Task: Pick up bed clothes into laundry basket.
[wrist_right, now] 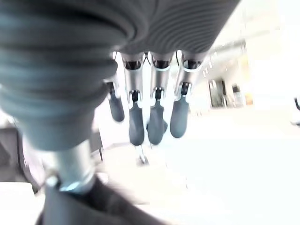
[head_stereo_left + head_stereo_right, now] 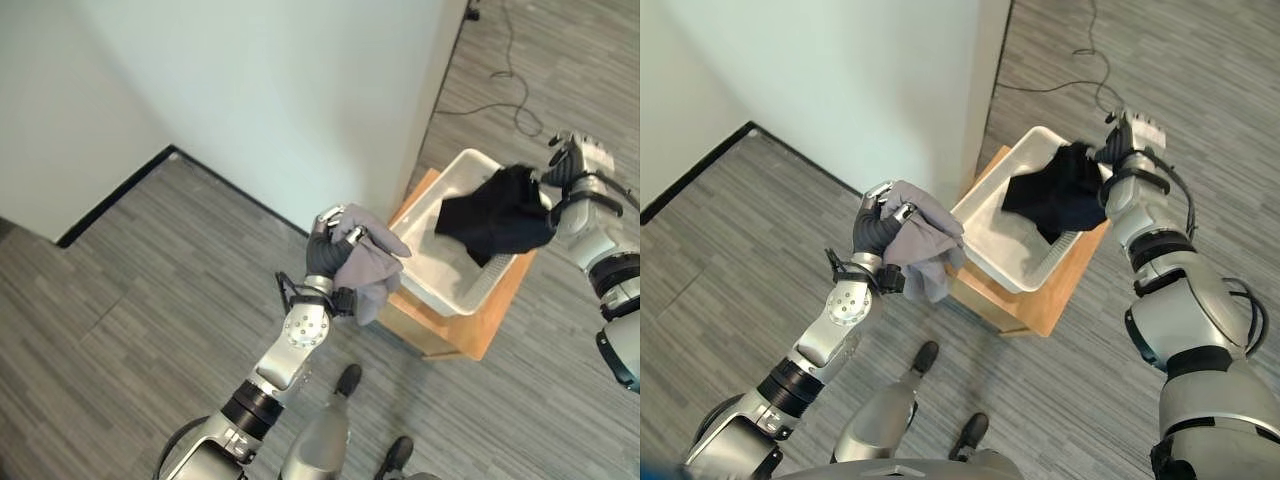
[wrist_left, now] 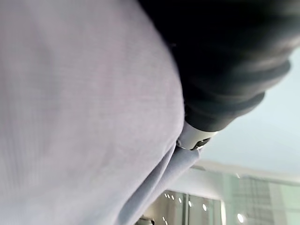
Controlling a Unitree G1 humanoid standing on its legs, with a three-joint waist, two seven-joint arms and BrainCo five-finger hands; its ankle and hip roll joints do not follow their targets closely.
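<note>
We can read no writing anywhere. Our left hand (image 2: 876, 232) is raised, fingers curled round a soft, crumpled grey cloth (image 2: 920, 245) that hangs below it, just beside the near rim of the white plastic laundry basket (image 2: 992, 248). The basket sits on a small wooden surface (image 2: 1060, 297). Our right hand (image 2: 1132, 135) is at the basket's far rim with fingers straight and relaxed; a black garment (image 2: 1055, 192) drapes from beneath it into the basket, though we cannot tell whether the thumb pins it.
</note>
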